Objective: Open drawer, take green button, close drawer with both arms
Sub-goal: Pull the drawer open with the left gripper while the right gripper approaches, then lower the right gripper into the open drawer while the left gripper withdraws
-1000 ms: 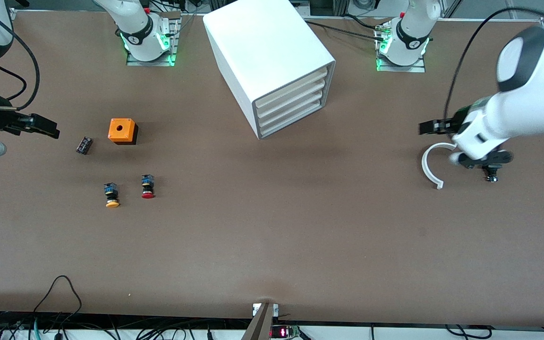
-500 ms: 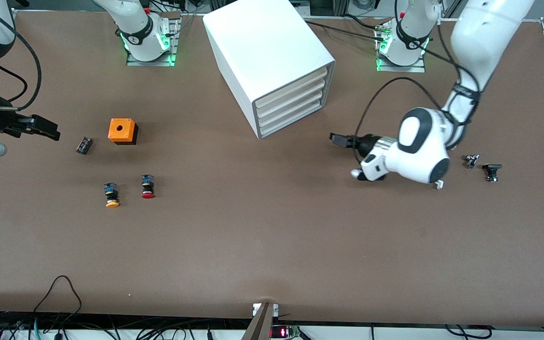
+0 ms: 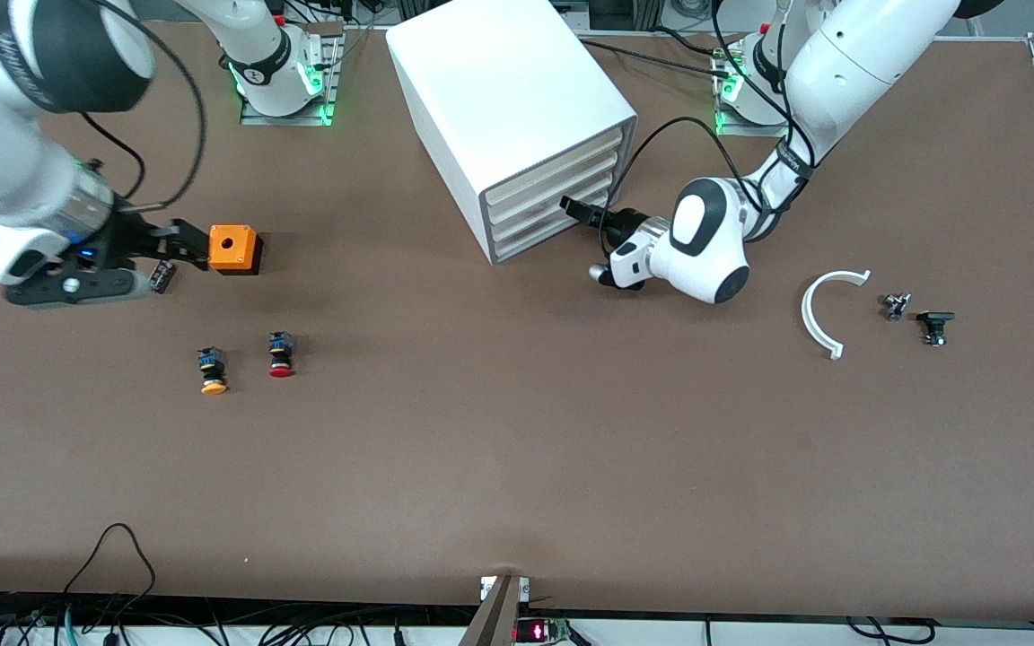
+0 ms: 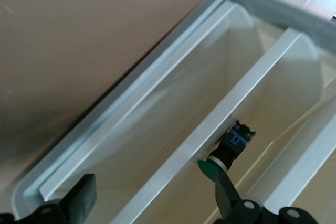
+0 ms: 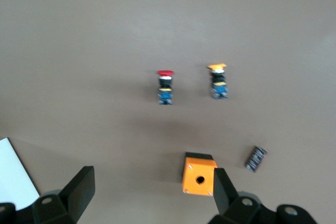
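You are at the first step: the opening of the drawer. All four drawers of the white cabinet (image 3: pixel 517 99) are shut, and the second drawer from the bottom, the one you need, is not yet pulled out.

The left gripper (image 3: pixel 573 208) is at the drawer fronts, at the end of the cabinet face toward the left arm. Its fingers (image 4: pixel 84 198) stand wide apart and hold nothing. I cannot tell whether they already touch a front.

In the left wrist view you see the green button (image 4: pixel 223 153) lying on its side inside the cabinet, just past a cream drawer front. From this view it seems to lie in the second drawer from the bottom.

The right gripper (image 3: pixel 185 240) hangs over the table (image 3: pixel 517 449) just beside the orange box (image 3: pixel 232 248), well apart from the cabinet. Its fingers (image 5: pixel 79 192) are also wide and empty. The red-capped button (image 5: pixel 165 87) and the orange-yellow-capped button (image 5: pixel 218 82) lie nearer to the front camera than the box; they are not your target.

In my judgement, the next move asks you to bring the left gripper to the second front from the bottom, catch its edge and pull straight out along the drawer's own direction. The cabinet stands turned on the table, so a pull at another angle could drag the whole cabinet.
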Controlling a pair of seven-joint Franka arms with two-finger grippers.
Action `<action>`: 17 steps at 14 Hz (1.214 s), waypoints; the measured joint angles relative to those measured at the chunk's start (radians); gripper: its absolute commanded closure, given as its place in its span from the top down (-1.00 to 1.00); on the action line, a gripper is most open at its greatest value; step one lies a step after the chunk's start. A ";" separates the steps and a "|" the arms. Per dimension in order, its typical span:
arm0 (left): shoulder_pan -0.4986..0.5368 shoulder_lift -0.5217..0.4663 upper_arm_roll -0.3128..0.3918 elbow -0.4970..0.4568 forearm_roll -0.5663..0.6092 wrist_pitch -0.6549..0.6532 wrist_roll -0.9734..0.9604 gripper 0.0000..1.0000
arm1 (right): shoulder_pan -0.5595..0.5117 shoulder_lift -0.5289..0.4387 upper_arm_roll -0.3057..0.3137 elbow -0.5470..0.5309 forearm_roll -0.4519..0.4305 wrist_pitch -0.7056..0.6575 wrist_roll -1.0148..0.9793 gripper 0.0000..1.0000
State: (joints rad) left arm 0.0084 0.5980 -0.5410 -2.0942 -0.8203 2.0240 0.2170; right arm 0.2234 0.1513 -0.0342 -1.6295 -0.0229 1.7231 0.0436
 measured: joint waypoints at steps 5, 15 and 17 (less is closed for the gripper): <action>-0.001 0.000 -0.024 -0.058 0.000 0.068 0.010 0.35 | 0.098 0.099 0.003 0.021 0.000 0.081 -0.001 1.00; 0.082 -0.038 -0.002 -0.043 -0.026 0.091 0.051 -1.00 | 0.257 0.198 0.055 0.176 0.007 0.085 0.000 1.00; 0.121 -0.046 0.062 0.012 0.001 0.085 0.074 -1.00 | 0.257 0.232 0.066 0.209 0.042 0.085 -0.002 1.00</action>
State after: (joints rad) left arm 0.1295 0.5522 -0.4791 -2.0819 -0.8194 2.1087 0.2907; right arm 0.4802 0.3834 0.0320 -1.4206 0.0192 1.8083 0.0411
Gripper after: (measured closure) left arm 0.665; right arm 0.000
